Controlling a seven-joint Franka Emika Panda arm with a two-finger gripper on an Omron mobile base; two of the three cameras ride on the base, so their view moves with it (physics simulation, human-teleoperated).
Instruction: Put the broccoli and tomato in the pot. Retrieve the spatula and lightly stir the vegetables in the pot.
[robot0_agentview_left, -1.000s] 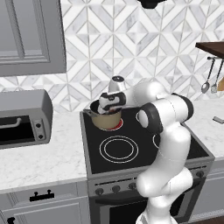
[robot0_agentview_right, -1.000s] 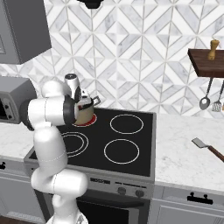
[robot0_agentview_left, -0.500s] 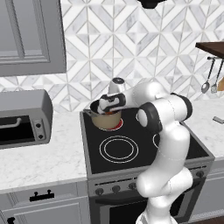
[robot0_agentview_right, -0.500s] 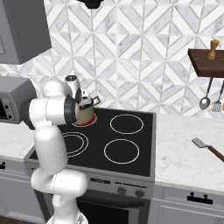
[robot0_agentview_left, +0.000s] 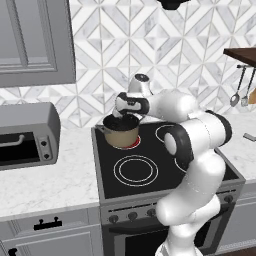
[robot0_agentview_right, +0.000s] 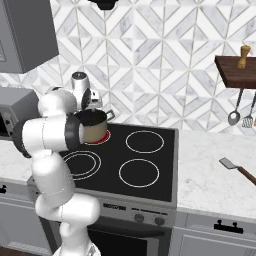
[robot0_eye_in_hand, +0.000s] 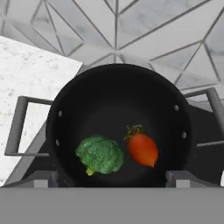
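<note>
Looking down in the hand view, the pot (robot0_eye_in_hand: 118, 83) has its dark inside open below me. The green broccoli (robot0_eye_in_hand: 100, 154) lies on its bottom at the left and the red tomato (robot0_eye_in_hand: 142, 148) beside it at the right, a small gap between them. My gripper (robot0_eye_in_hand: 113, 178) hovers open just above the pot's rim with nothing between its fingers. From the base, the tan pot (robot0_agentview_left: 121, 134) stands on the stove's back left burner under my gripper (robot0_agentview_left: 124, 116). The spatula (robot0_agentview_right: 238, 168) lies on the counter right of the stove, grey blade toward the stove.
The black stove (robot0_agentview_right: 135, 155) has four burners; the one under the pot glows red. A toaster oven (robot0_agentview_left: 25, 135) stands on the left counter. A ladle and a slotted turner (robot0_agentview_right: 234, 117) hang under a wooden shelf (robot0_agentview_right: 237, 70) at the right. A cabinet (robot0_agentview_left: 35, 45) hangs upper left.
My hand has lifted slightly above the pot. The pot and the rest of the scene stay put.
</note>
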